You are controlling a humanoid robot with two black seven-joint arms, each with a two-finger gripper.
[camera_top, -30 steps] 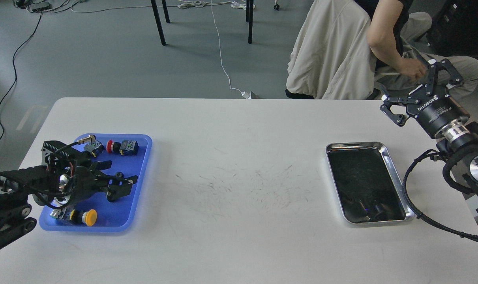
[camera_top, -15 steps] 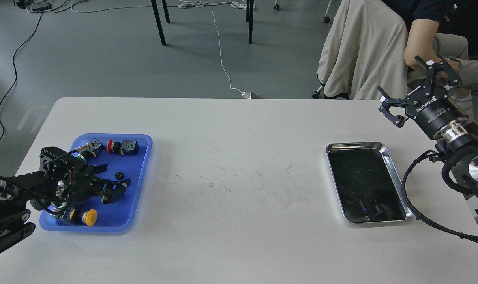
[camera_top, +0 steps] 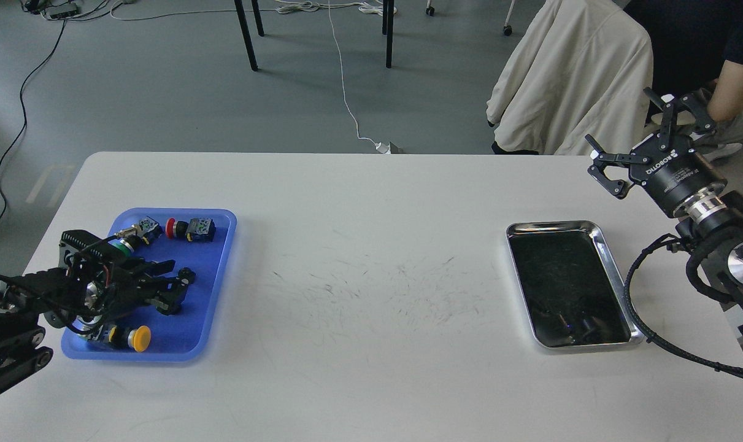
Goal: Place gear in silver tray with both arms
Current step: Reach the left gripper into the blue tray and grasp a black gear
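The small black gear (camera_top: pixel 187 273) lies in the blue plastic tray (camera_top: pixel 221 258) at the left of the table. My left gripper (camera_top: pixel 182 274) reaches low into that tray. Its two fingers stand a little apart, with the gear at their tips; I cannot tell whether they touch it. The silver tray (camera_top: pixel 555 225) lies at the right of the table, and its dark bottom holds nothing. My right gripper (camera_top: pixel 623 123) is open and empty, held in the air behind the silver tray, beyond the table's far right corner.
The blue tray also holds a red push button (camera_top: pixel 172 228), a yellow push button (camera_top: pixel 140 338) and other small parts. A chair with a beige jacket (camera_top: pixel 573 80) and a person's arm (camera_top: pixel 727 98) are behind my right gripper. White table (camera_top: pixel 371 276).
My left gripper's fingers have narrowed toward the gear after drawing back a little. The person and the jacketed chair have moved right. My right gripper has barely moved.
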